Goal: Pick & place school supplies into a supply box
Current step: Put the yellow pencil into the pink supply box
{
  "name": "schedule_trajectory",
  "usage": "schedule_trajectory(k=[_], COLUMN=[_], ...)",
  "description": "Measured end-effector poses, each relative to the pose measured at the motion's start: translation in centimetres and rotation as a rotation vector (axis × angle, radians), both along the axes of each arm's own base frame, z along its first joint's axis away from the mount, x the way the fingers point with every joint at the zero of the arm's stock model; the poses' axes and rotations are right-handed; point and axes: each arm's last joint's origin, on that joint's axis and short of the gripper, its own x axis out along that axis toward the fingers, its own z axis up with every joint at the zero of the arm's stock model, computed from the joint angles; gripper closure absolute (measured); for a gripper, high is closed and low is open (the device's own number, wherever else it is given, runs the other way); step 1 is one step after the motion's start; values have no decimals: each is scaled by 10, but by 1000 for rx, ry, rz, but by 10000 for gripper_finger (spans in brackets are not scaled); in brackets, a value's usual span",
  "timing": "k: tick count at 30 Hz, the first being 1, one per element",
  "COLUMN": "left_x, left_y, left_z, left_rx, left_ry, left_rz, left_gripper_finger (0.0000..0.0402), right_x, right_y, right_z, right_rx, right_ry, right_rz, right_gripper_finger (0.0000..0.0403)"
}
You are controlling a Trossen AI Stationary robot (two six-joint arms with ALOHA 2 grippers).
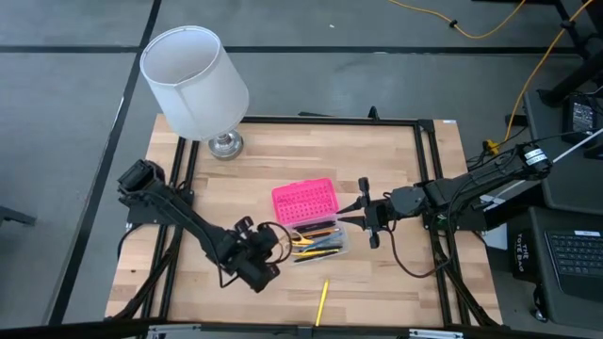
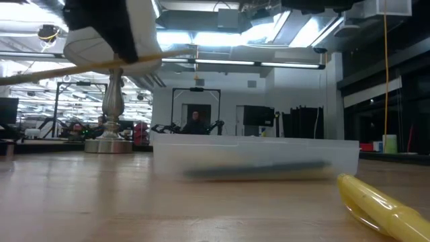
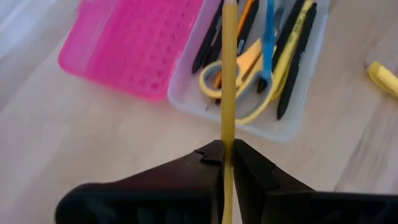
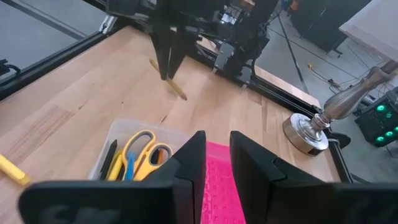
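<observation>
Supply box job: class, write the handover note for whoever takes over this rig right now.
Left gripper: shut on a yellow pencil, held above the table beside the supply box's clear base.
Right gripper: open, holding nothing, at the box's right end, over the pink lid.
Done: scissors and several pens and pencils lie in the base.
Left: drop the held pencil in, then fetch the yellow pen lying on the table near the front edge. Lid is open, lying beside the base.
</observation>
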Motion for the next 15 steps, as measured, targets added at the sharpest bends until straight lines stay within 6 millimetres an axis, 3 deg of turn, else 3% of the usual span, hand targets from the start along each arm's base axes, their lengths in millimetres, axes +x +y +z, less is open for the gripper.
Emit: schedule_trajectory(k=[7,15], left_x=[20,14], left_y=[6,12], left_z=[5,24], left_rx=[53,84], left_ry=[-48,-81], left_rz=[-186,-284], left_gripper_finger=[389,389], right_x=[0,0], right_y=[0,0], right_z=[0,1], right_rx=[5,9], right_ry=[-4,-7], right_rz=[-1,-3], right_gripper_finger=[324,324])
